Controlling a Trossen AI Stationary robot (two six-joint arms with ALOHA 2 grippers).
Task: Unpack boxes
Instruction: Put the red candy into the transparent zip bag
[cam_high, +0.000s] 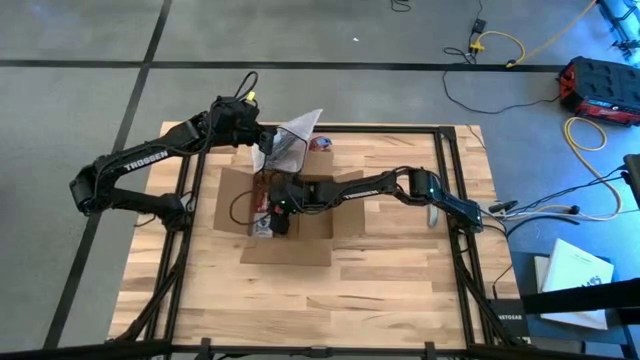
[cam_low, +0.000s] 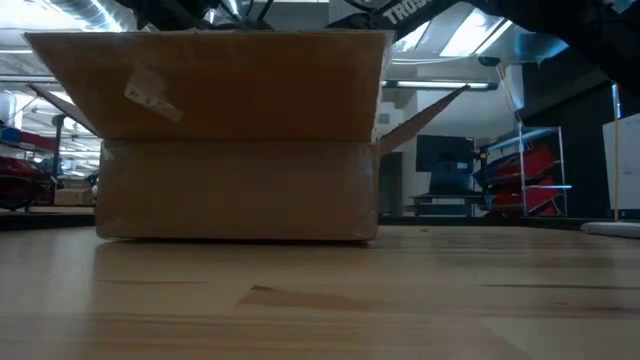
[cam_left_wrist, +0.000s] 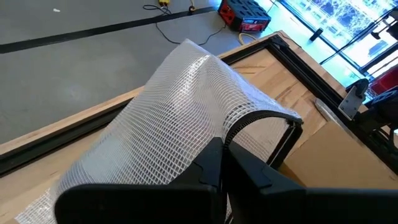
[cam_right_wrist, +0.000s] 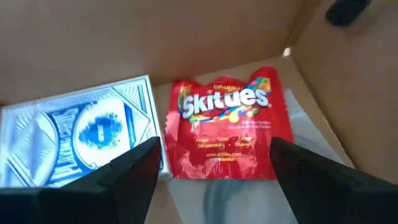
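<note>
Right between the right tool's (cam_right_wrist: 211, 177) spread dark fingers (cam_right_wrist: 127, 177) sits a red Skittles pouch (cam_right_wrist: 227, 121), glossy and crinkled, flat on the cardboard floor of the box (cam_right_wrist: 186, 37). Beside that pouch, just off one finger, lies a blue-and-white patterned card pack (cam_right_wrist: 74, 134), flat and rectangular. The right wrist view gives us these contents most clearly; the tool is released, gripping nothing, hanging above them.

Up top, the high view puts the right tool (cam_high: 282, 205) down inside the box (cam_high: 330, 235), towards its left end, with flaps splayed outward all round. Brown, shallow, matte cardboard, sitting mid-desk (cam_high: 400, 290) on pale wooden planks. Its long axis looks to run left-right across the desk, though the spread flaps blur that.

Low view shows what the others cannot: the box's near side wall (cam_low: 235, 190) face-on, broad and low, with a raised flap above carrying a crumpled strip of clear tape (cam_low: 150, 95), and another flap angled out at the right.

Over to the left tool (cam_high: 262, 138), held beyond the box's far edge, clenched on the clear plastic bag (cam_high: 290, 135). Its own wrist view shows the bag (cam_left_wrist: 168, 124) close: translucent, silvery, with a fine grid weave, draped over its fingers (cam_left_wrist: 211, 174).
</note>
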